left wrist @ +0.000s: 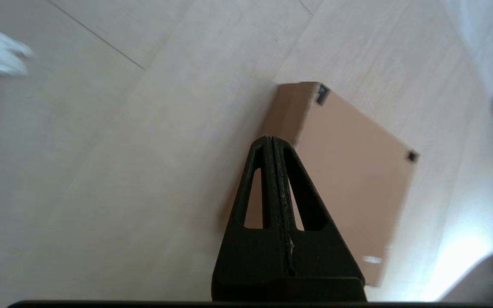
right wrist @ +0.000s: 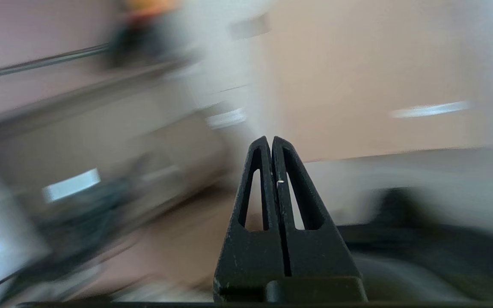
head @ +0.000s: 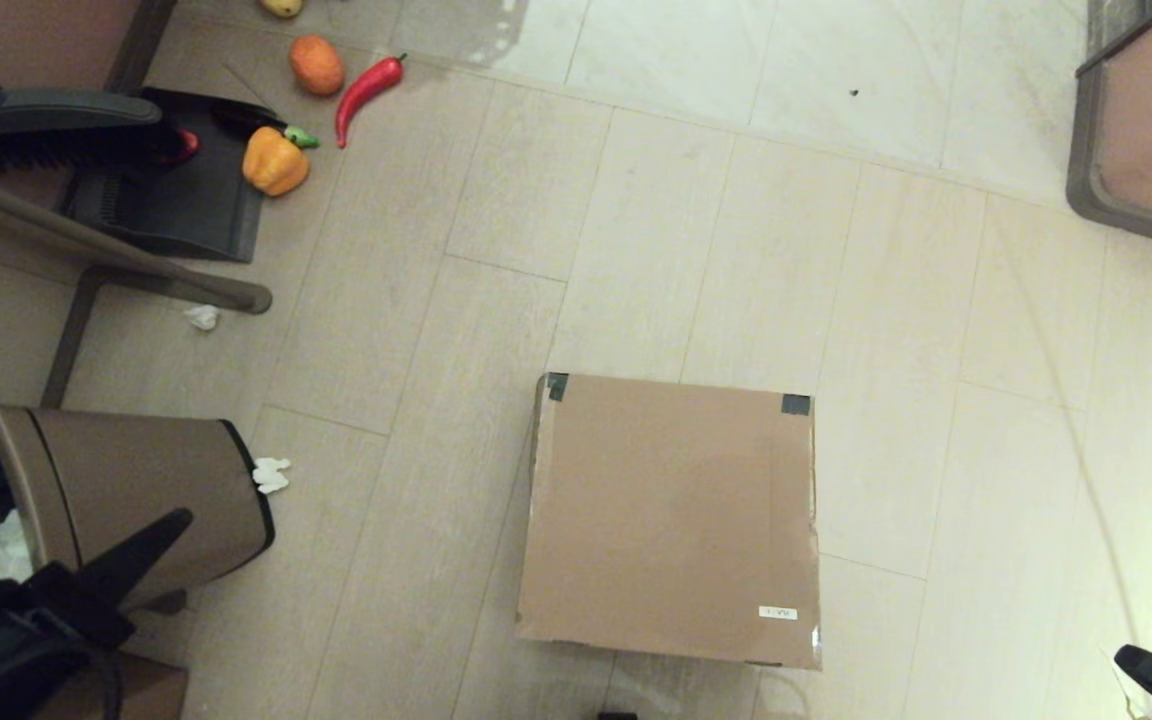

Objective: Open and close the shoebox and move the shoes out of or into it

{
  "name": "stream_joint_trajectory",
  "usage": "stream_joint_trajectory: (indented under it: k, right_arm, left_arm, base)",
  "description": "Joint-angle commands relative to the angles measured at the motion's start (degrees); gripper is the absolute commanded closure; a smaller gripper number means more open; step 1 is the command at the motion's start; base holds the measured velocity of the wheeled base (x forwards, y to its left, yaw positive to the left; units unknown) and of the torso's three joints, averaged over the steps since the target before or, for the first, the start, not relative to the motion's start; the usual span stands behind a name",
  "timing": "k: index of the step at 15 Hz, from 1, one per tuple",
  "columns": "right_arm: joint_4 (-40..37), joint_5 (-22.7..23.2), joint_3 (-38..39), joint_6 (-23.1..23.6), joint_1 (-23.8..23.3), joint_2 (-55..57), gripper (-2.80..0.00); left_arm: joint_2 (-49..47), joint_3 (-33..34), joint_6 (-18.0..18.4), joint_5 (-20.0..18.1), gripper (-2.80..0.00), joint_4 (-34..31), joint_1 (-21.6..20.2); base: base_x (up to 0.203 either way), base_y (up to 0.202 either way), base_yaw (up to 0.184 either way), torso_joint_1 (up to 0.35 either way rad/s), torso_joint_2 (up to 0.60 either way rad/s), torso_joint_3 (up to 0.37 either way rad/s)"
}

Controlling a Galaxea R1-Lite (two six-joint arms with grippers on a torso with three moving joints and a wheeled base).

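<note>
The shoebox lies on the floor with its lid down; no shoes are visible. Nothing looks begun: opening remains. The left hand and right hand are pinched closed, empty, well apart from it.

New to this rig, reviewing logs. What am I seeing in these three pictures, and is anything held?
It is a two-armed robot on a wheeled base. The wide picture comes from its head, looking down at the floor; the other two come from cameras on each wrist, behind the fingers. On the floor lies the shoebox, lid shut, with dark tape on two corners; no shoes are visible. Off to the left are a brown trash bin, a dustpan and toy vegetables. The left hand is shut and empty, off the box's left side. The right hand is shut and empty too, low at the right.
</note>
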State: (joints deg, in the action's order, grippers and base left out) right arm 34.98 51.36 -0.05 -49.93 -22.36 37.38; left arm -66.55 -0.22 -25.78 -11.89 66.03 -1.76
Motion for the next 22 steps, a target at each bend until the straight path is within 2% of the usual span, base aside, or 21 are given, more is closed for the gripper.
stream_joint_trajectory:
  k: [1,2,3,4,5,7,10,11,12,14,15,17,20,21,22]
  right_arm:
    - [-13.4,-23.2,0.1,16.8,4.9,0.4,0.0]
    - [-18.3,-34.7,0.1,22.0,7.8,0.4,0.0]
    - [-21.8,-43.5,0.1,26.2,12.5,0.1,0.0]
    - [-24.3,-49.0,0.1,31.2,16.3,-1.3,0.0]
    - [-26.3,-50.6,0.1,35.7,17.7,-4.4,0.0]
    - [-32.4,-50.0,-0.8,42.9,18.7,-11.7,0.0]
    - [-35.1,-48.3,-1.6,47.6,20.0,-19.0,0.0]
    - [-35.3,-48.5,-1.5,50.5,20.0,-19.8,0.0]
    - [-35.3,-50.4,-0.2,51.6,19.4,-20.3,0.0]
    - [-35.2,-51.8,0.0,50.9,17.5,-21.2,0.0]
    - [-35.5,-51.8,-0.1,51.0,16.6,-21.0,0.0]
    - [-35.7,-51.8,-0.2,51.6,13.8,-20.0,0.0]
    - [-35.3,-50.5,0.0,51.9,12.6,-21.3,0.0]
    - [-35.3,-49.7,0.0,52.0,12.7,-21.3,0.0]
    - [-35.3,-49.8,0.0,51.9,13.3,-21.3,0.0]
  left_arm:
    - [6.2,1.0,2.1,-2.3,0.0,-1.1,-3.7]
    - [9.0,1.1,3.7,-4.6,0.0,-3.3,-4.1]
    - [12.4,1.1,5.8,-6.7,0.0,-7.8,-4.2]
    - [15.2,1.0,8.3,-7.9,0.0,-16.2,-4.3]
    - [18.3,1.0,10.3,-8.3,0.0,-24.4,-4.3]
    - [26.5,0.4,12.4,-8.1,0.0,-40.6,-4.4]
    - [40.8,-1.7,13.2,-7.8,0.0,-63.2,-4.4]
    - [44.8,-2.9,13.4,-7.0,0.0,-69.7,-4.4]
    - [48.0,-3.5,13.6,-5.3,0.0,-71.6,-4.4]
    - [50.5,-2.7,15.0,4.3,0.0,-70.8,-4.4]
    - [50.3,-1.2,15.1,7.5,0.0,-68.9,-4.4]
    - [46.3,-1.2,14.5,7.6,0.0,-68.9,-3.7]
    - [47.0,-1.1,12.3,7.2,0.0,-69.0,3.9]
    - [49.6,-1.0,11.3,8.2,0.0,-68.8,5.0]
    - [50.6,-0.9,10.5,11.1,0.0,-68.6,5.9]
  base:
    - [0.0,0.0,0.0,0.0,0.0,0.0]
    - [0.0,0.0,0.0,0.0,0.0,0.0]
    - [0.0,0.0,0.0,0.0,0.0,0.0]
    - [0.0,0.0,0.0,0.0,0.0,0.0]
    - [0.0,0.0,0.0,0.0,0.0,0.0]
    - [0.0,0.0,0.0,0.0,0.0,0.0]
    - [0.0,0.0,0.0,0.0,0.0,0.0]
    - [0.0,0.0,0.0,0.0,0.0,0.0]
    - [0.0,0.0,0.0,0.0,0.0,0.0]
    - [0.0,0.0,0.0,0.0,0.0,0.0]
    - [0.0,0.0,0.0,0.0,0.0,0.0]
    - [0.0,0.0,0.0,0.0,0.0,0.0]
    - [0.0,0.0,0.0,0.0,0.0,0.0]
    - [0.0,0.0,0.0,0.0,0.0,0.0]
    - [0.0,0.0,0.0,0.0,0.0,0.0]
